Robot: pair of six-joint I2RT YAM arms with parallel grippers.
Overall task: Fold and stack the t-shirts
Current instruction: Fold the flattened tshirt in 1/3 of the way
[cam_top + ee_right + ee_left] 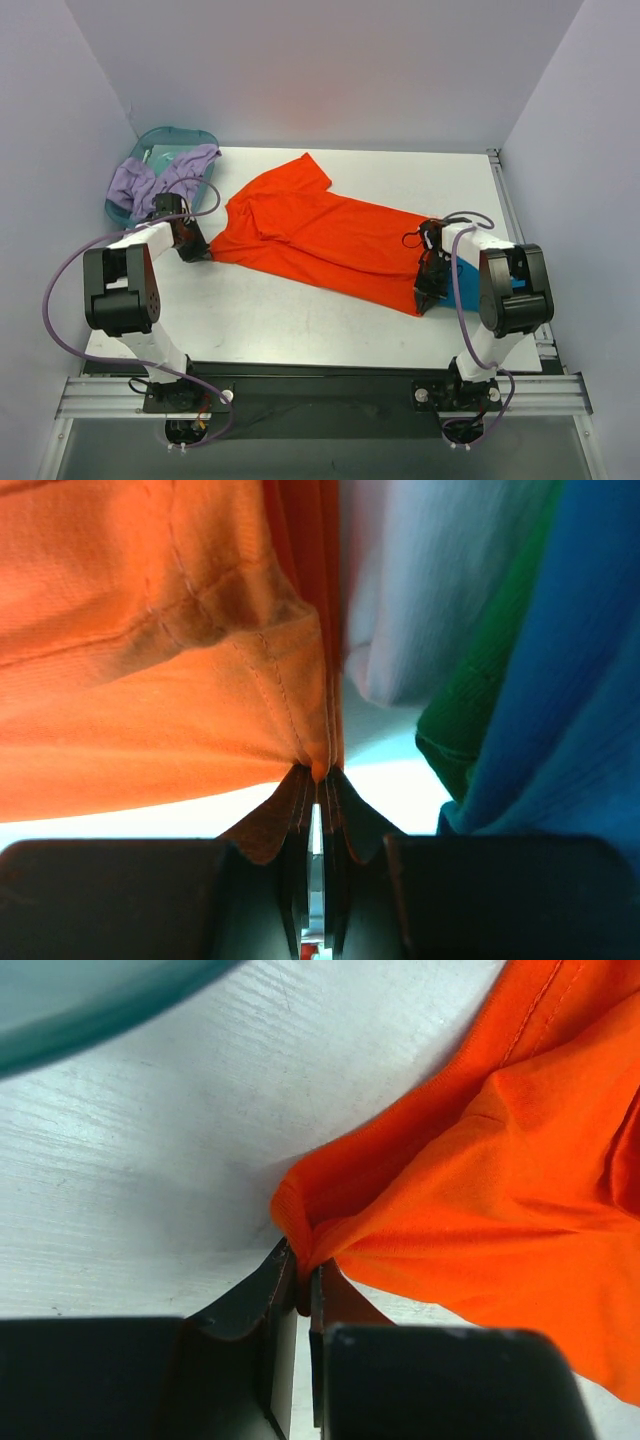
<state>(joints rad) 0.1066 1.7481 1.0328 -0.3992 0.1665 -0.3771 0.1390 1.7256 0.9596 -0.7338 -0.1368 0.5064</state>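
Two-arm fold, grasp stage. Nearest the arm bases, the bare front strip of the tabletop (300, 325) lies free, presumably kept as working room for the fold. At lower right of the top view the right hand (428, 288) is clamped on the hem corner of the orange-red t-shirt (310, 235); its wrist view shows the jaws together with the stitched hem (290, 710) pinched between them at the right hand (320, 773). Just beside that grip, at right of the same view, lie a green t-shirt (470, 710) and a teal-blue t-shirt (570, 680), apparently the stack already begun; only a sliver of the teal-blue t-shirt (464, 272) shows from above, under the arm. At centre left the left hand (195, 247) is clamped on the shirt's opposite edge, the cloth (480, 1190) bunched into the closed jaws at the left hand (302, 1272). Holding two far-apart edges likely serves to lift and stretch the garment, which lies crumpled and diagonal across the middle. Farthest, at upper left, a translucent basin (190, 136) holds a lilac cloth (150, 180).
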